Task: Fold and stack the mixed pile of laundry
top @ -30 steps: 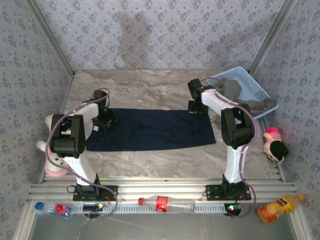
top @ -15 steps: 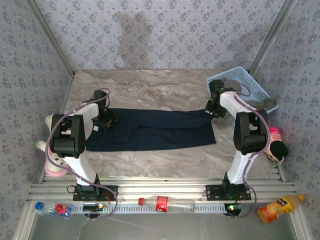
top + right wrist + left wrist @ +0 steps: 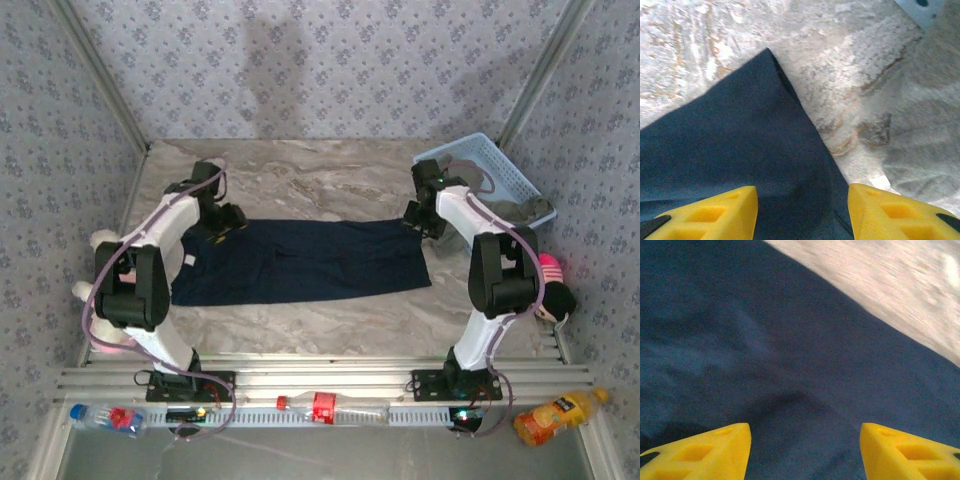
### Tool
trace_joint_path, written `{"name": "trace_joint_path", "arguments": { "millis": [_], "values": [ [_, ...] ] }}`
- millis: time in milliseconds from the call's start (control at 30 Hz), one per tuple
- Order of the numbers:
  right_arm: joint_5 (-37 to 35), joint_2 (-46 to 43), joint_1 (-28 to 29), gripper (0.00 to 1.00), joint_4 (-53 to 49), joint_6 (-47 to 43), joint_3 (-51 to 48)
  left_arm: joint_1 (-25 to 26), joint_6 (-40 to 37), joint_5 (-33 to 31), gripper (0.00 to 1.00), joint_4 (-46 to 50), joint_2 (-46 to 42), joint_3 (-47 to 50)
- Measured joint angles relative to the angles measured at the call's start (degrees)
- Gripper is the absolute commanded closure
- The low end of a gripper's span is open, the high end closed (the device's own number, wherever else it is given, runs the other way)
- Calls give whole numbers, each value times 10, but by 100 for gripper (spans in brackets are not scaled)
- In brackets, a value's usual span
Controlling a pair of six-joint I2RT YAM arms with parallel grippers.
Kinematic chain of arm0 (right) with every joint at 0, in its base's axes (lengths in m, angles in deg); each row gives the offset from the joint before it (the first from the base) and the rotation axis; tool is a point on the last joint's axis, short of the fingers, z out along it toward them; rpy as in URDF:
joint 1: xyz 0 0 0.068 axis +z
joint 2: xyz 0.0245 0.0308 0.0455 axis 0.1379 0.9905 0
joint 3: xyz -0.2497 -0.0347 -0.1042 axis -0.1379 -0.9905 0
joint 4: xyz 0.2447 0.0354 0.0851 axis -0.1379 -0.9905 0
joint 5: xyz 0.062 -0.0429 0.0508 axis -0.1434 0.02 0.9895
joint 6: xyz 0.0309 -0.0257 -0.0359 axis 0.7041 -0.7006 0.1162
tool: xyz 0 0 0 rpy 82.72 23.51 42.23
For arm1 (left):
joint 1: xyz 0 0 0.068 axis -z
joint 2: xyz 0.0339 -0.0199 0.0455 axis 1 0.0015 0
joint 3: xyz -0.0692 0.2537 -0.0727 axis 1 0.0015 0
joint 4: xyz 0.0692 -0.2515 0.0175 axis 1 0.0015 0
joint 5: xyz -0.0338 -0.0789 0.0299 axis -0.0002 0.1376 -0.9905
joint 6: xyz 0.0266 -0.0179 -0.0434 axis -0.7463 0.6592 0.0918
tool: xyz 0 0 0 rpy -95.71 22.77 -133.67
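The dark navy T-shirt point(image 3: 300, 260) lies flat on the table as a long folded rectangle. My left gripper point(image 3: 222, 218) hovers open over its far left corner, and the left wrist view has navy cloth point(image 3: 765, 355) between the yellow fingertips point(image 3: 715, 450). My right gripper point(image 3: 418, 218) stands open over the far right corner; that corner point(image 3: 765, 115) lies ahead of its spread fingers point(image 3: 890, 210) with bare table beside it. The grey-olive garment point(image 3: 512, 206) lies in the light blue basket point(image 3: 500, 160) at the back right.
A white plush toy point(image 3: 100, 290) lies off the table's left edge and a pink doll point(image 3: 548, 285) off the right. An orange juice bottle point(image 3: 560, 412), a water bottle point(image 3: 100, 415) and a red object point(image 3: 322, 405) lie along the near rail. Patterned walls enclose the table.
My right gripper has swung right along the shirt's far edge to its right corner. My left gripper has moved away from me to the far left corner.
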Motion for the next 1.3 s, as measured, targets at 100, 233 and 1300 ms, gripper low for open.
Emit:
{"name": "trace_joint_path", "arguments": {
  "millis": [100,233,1300],
  "values": [
    [11,5,3,45,3,-2,1,78,-7,21,49,8,-7,-1],
    [31,3,10,39,28,7,-21,156,-10,38,54,8,-4,9],
    [80,-7,18,38,39,2,-48,219,-32,22,58,13,94,50]
  ]
}}
